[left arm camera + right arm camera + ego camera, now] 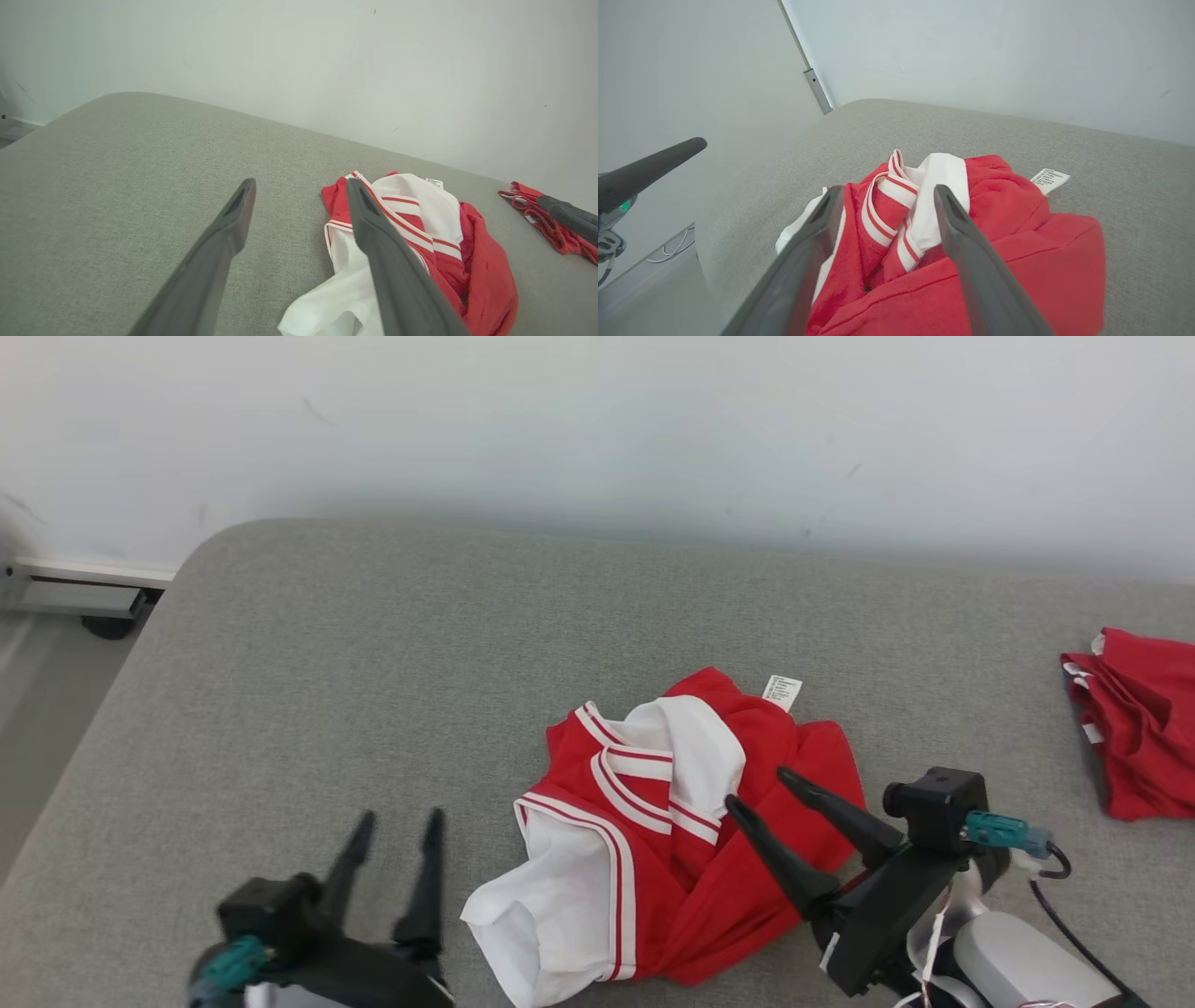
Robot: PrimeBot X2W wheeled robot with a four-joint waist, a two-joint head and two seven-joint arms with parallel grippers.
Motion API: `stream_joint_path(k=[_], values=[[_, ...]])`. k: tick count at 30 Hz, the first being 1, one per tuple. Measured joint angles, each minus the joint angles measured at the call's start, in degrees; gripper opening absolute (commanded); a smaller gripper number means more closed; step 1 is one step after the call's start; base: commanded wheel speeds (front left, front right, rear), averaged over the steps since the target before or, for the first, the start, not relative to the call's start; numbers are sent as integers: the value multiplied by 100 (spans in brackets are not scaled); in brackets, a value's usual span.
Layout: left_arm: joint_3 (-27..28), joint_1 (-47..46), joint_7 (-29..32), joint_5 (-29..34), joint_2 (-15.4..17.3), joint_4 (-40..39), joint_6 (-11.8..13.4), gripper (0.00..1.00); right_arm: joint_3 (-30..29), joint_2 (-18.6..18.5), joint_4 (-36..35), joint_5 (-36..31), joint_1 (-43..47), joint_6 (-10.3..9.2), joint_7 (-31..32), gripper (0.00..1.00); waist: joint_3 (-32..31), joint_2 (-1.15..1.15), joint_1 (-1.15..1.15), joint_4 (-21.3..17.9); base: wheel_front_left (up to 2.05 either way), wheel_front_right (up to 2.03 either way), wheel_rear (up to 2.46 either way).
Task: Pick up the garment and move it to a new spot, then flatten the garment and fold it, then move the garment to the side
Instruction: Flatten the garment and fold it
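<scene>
A crumpled red garment [653, 821] with white panels and red-and-white striped trim lies in a heap on the grey padded surface [373, 663]. A white label [782, 692] sticks out at its far edge. My right gripper [758, 786] is open just over the garment's right side, fingers spread and pointing toward the heap, nothing between them. The right wrist view shows the right gripper [888, 190] apart over the folds of the garment [1008, 224]. My left gripper [397, 821] stands open to the left of the heap. In the left wrist view the left gripper [300, 184] has the garment [448, 242] to its right.
A second red cloth [1144, 728] lies bunched at the surface's right edge, also seen as the red cloth [528, 205]. A pale wall runs behind the surface. The surface's rounded corner and the floor lie at the left.
</scene>
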Motion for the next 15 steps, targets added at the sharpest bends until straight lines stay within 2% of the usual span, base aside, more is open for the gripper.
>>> stream_joint_path(k=[2,5,15], values=[[-202,-8,100,43,-33,15,-108,100,-49,-92,102,-98,1,-24,-4,100,4,0,0,-47,0,0,0],[-502,-126,339,112,-120,207,-240,100,-89,-146,181,-222,4,-162,-25,100,25,0,0,-102,0,0,0],[-610,-129,846,172,-82,876,-292,100,-145,-130,160,-261,-23,-305,-108,100,205,0,0,-260,0,0,0]])
